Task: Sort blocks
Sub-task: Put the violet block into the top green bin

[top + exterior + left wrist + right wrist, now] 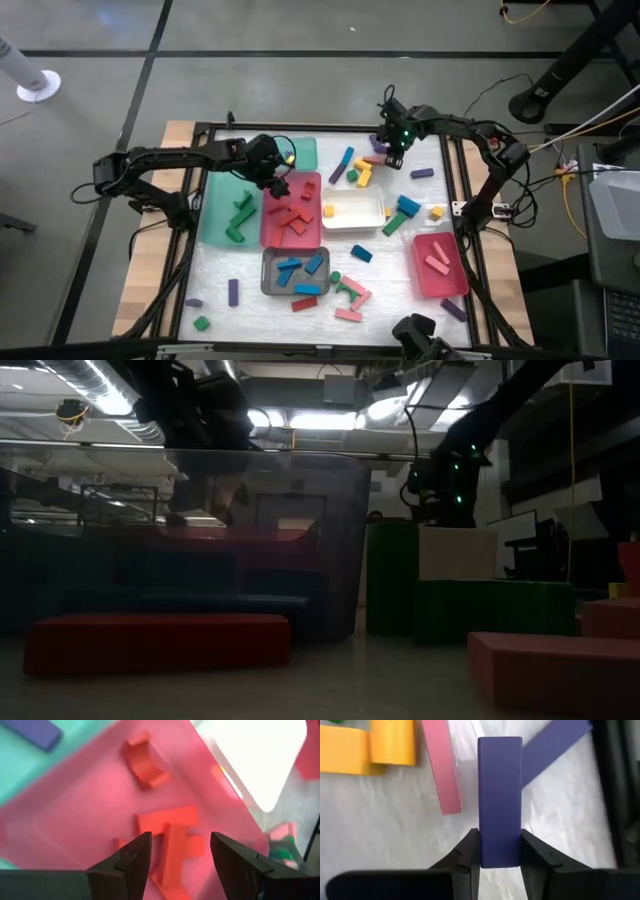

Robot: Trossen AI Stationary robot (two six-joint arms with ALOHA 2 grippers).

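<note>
Six shallow trays sit on the table: two green trays (216,215), a red tray (272,232), a white tray (355,212), a grey tray (270,275) and a pink tray (450,280). Two dark arms reach in, one from each side. In the high view the left green tray holds three green blocks (240,212), the grey tray about four blue blocks (300,267) and the pink tray two pink blocks (437,258); the loose blocks elsewhere overlap too much for an exact count.

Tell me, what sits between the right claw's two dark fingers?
A purple bar-shaped block stands between the right gripper's fingers, its sides against both pads, as the right wrist view shows.
</note>
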